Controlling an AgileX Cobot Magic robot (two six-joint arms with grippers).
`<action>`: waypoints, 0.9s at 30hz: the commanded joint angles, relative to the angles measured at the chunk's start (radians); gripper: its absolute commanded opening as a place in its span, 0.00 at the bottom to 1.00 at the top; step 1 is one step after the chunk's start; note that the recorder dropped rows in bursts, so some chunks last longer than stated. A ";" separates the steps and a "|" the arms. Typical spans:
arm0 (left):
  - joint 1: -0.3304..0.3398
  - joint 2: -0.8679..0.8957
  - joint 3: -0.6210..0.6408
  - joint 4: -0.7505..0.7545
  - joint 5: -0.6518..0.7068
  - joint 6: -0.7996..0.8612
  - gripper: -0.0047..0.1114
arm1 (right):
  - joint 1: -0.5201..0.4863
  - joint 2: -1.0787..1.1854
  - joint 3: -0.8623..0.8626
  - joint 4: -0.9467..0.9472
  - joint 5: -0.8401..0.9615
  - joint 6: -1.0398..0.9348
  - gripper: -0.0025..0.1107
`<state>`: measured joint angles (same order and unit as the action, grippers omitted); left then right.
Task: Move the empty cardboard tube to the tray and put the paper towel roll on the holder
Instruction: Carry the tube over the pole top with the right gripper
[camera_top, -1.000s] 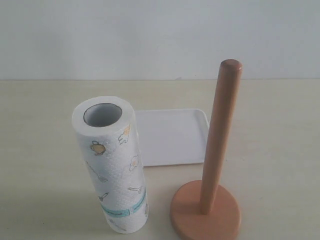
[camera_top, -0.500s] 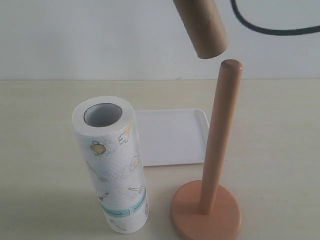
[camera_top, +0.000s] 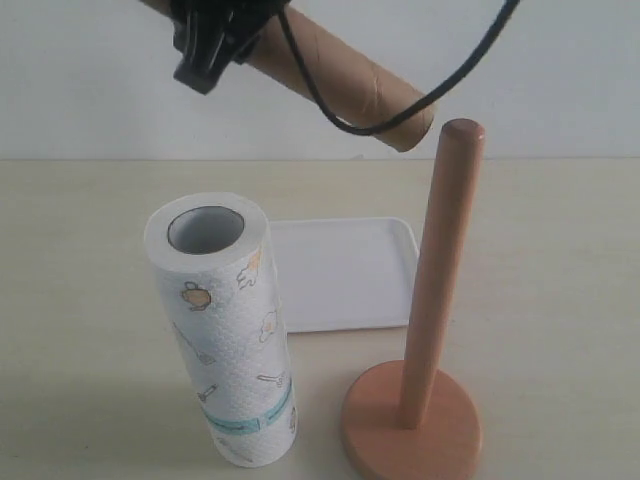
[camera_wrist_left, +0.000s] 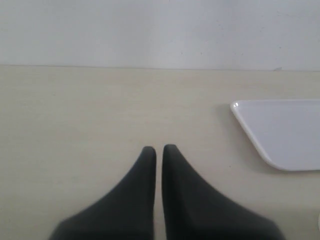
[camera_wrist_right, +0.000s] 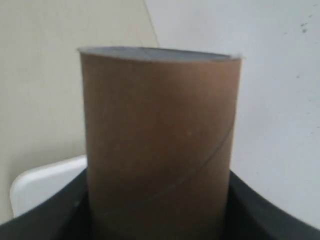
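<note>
**Item: empty cardboard tube** (camera_top: 340, 80). Long hollow cylinder of brown card with a matte face and a faint spiral seam; the wall looks thin at the open end. Judged very light, stiff along its length, but easy to crush across its width, so it calls for a mild squeeze on the outer wall, away from the open ends. Being round, it is likely to roll once laid down.

Position: held in the air well above the table (camera_top: 80, 300), slanting, with its lower end near the top of the holder (camera_top: 435, 290). How far apart they are in depth cannot be told.

**Right gripper** (camera_top: 215, 45). Black, clamped across the tube's upper part, with a dark cable (camera_top: 440, 80) looping below it.

**Left gripper** (camera_wrist_left: 159, 150). Dark tapered fingers drawn almost together over bare tabletop, holding nothing.

**Tray** (camera_top: 345, 270). Smooth white rectangle with rounded corners and a low rim, nothing in it; it lies flat behind the roll and the holder.

**Paper towel roll** (camera_top: 230, 330). Upright and thick, of soft embossed white paper with small utensil prints, a teal band near its foot and a grey core.

**Holder.** Smooth light-brown wood: a round-topped pole on a disc base, with nothing on the pole.
</note>
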<state>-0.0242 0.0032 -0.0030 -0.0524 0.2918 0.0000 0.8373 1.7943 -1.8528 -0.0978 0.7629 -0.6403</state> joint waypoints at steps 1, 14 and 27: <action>0.002 -0.003 0.003 -0.010 -0.001 0.000 0.08 | -0.003 0.082 -0.074 -0.025 0.095 -0.040 0.02; 0.002 -0.003 0.003 -0.010 -0.001 0.000 0.08 | -0.052 0.192 -0.206 -0.205 0.268 -0.133 0.02; 0.002 -0.003 0.003 -0.010 -0.001 0.000 0.08 | -0.090 0.303 -0.206 -0.198 0.268 -0.221 0.02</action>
<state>-0.0242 0.0032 -0.0030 -0.0524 0.2918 0.0000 0.7580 2.0881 -2.0511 -0.2984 1.0327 -0.8297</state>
